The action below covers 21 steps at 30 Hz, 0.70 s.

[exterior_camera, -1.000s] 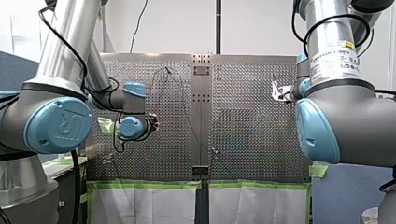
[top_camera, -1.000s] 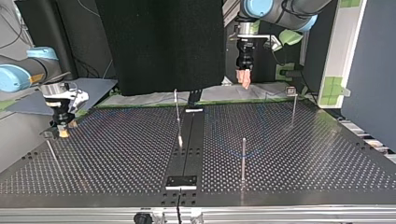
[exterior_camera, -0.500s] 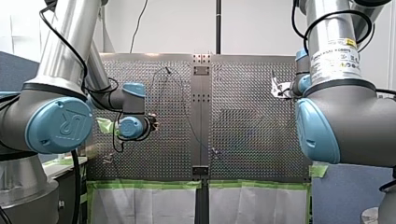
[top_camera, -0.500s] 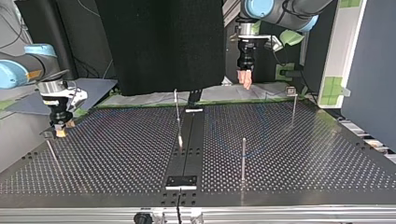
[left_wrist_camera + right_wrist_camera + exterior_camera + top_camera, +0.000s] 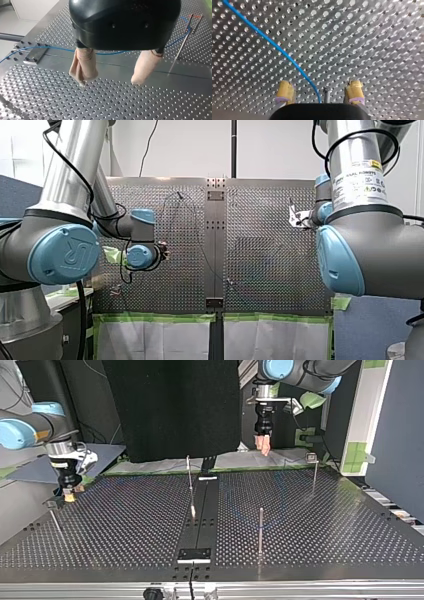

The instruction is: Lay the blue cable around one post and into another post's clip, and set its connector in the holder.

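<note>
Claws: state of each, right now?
Left claw: open, empty.
Right claw: open, blue cable running between its fingers, not clamped.

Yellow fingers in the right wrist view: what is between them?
The blue cable runs between the yellow fingers, beside a small grey pin, as the right wrist view shows.

The perforated table (image 5: 325,530) is divided by a solid strip (image 5: 200,510) running down its middle. Slender upright posts (image 5: 260,530) are stood on either side of the strip, and a thin blue cable (image 5: 57,48) is laid across it.
</note>
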Tool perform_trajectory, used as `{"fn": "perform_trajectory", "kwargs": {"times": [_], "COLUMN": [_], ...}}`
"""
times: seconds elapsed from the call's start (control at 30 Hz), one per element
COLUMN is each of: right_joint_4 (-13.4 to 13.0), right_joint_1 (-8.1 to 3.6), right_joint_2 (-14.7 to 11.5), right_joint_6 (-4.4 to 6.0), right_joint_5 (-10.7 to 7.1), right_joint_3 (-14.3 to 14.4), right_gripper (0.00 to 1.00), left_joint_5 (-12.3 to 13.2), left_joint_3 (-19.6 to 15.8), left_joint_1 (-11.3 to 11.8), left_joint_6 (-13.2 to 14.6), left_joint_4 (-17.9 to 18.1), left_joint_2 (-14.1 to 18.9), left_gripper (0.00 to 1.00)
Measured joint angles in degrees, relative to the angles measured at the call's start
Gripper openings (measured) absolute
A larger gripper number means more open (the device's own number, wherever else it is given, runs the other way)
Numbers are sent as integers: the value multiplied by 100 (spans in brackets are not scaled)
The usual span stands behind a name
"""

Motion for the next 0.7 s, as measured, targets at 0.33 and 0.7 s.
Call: {"fn": "perform_trajectory", "kwargs": {"times": [0.33, 0.7], "right_joint_4": [-229, -627], "right_joint_1": [337, 888], "right_joint_2": [-549, -626], "right_joint_6": [23, 57], "right_joint_5": [19, 338], "right_joint_3": [513, 1032], "right_gripper": [100, 100], "left_joint_5": [63, 165], "left_joint_3": [-31, -234], "left_joint_1": [-15, -61], "left_joint_6": [-50, -67], "left_joint_4": [-26, 41], "left_joint_2": [-1, -1], "left_gripper": [100, 100]}}
